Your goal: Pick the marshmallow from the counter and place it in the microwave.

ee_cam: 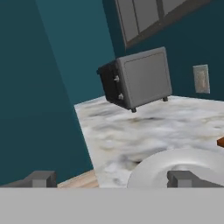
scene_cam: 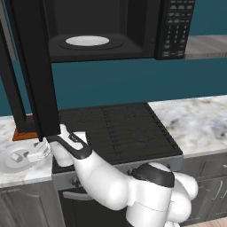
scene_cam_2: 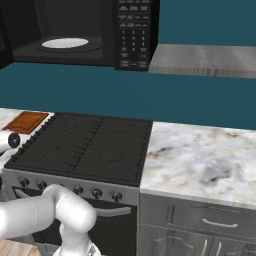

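The marshmallow (scene_cam: 17, 157) lay on a white plate (scene_cam: 9, 166) on the counter (scene_cam: 17, 175), at nine o'clock from the stove (scene_cam: 115, 131). My gripper (scene_cam: 39, 153) hovered just beside it at three o'clock, over the plate, fingers (ee_cam: 183, 178) spread wide, holding nothing. The microwave (scene_cam: 102, 31) stood open at twelve o'clock above, a white plate on its turntable (scene_cam: 87, 41).

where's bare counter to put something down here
The widest free patch is the marble counter right of the stove, running to the teal wall. Left of the stove it is crowded: a plate holding the marshmallow, the open gripper over it, and a wooden board behind.
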